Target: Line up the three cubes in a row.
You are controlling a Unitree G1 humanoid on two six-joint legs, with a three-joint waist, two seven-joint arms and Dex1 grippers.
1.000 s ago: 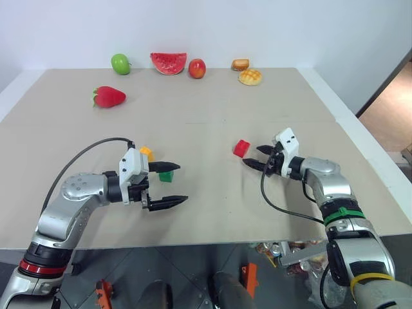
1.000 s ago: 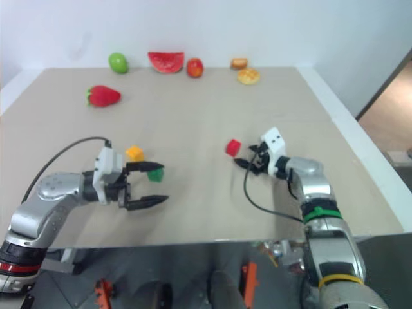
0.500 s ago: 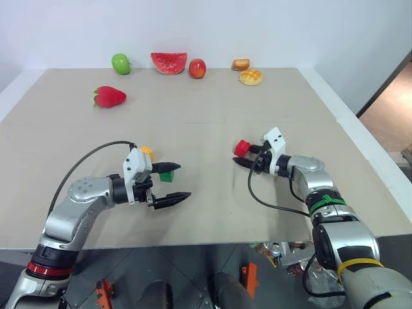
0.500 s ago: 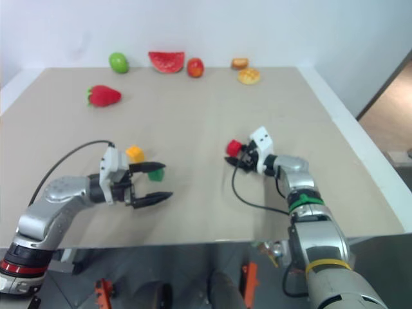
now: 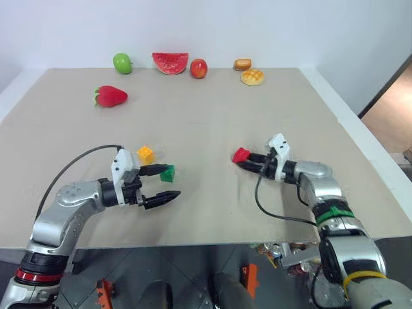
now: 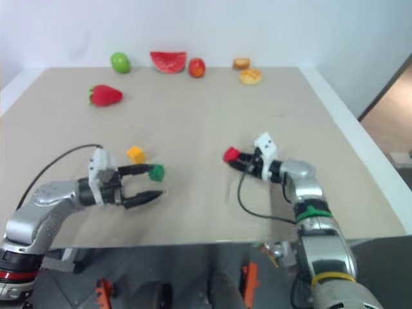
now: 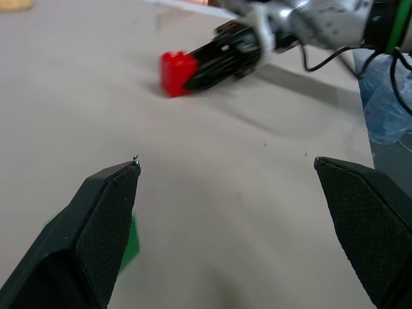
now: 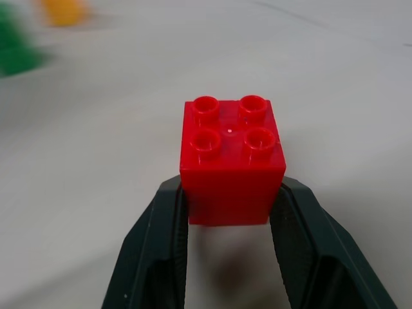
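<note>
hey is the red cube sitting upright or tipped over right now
Upright. The red cube has its four studs facing up, and the right gripper has its fingers shut against its two sides.

Silver metal arms, black two-fingered left end effector (image 5: 162,184) and right end effector (image 5: 242,159), white wrist camera blocks, looping black cables; green and yellow bands on right forearm, red ring on left

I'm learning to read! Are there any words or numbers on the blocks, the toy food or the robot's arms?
None: no words, numbers or signs can be read.
Red block: studs only, no letters to make out.
Yellow block and green block: plain.
Toy strawberry and watermelon slice: no labels.
</note>
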